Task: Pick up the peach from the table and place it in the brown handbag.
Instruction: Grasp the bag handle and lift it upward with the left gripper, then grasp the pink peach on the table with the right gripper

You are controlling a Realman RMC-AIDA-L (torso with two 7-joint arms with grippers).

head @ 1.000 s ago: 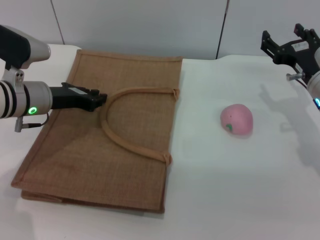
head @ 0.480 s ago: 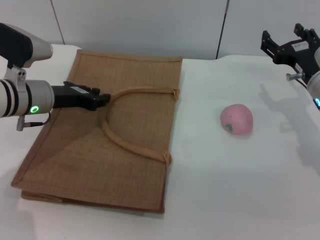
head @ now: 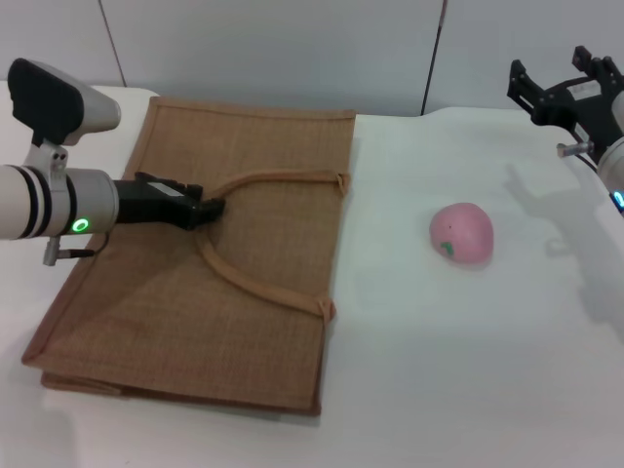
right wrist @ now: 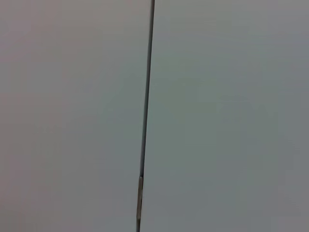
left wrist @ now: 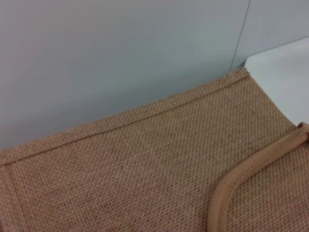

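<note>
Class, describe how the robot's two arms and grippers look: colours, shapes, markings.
The left arm is a white cylinder with black rings, a green light and a black-capped housing; its left gripper is black. The right gripper is an angular black frame.

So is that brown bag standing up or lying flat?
Lying flat: the brown handbag rests on the table, handle spread across its top side.

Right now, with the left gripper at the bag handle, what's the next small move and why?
Probably close the left gripper on the handle and lift: the bag lies flat and shut, and the peach sits untouched on the table. The right gripper is raised far off.
</note>
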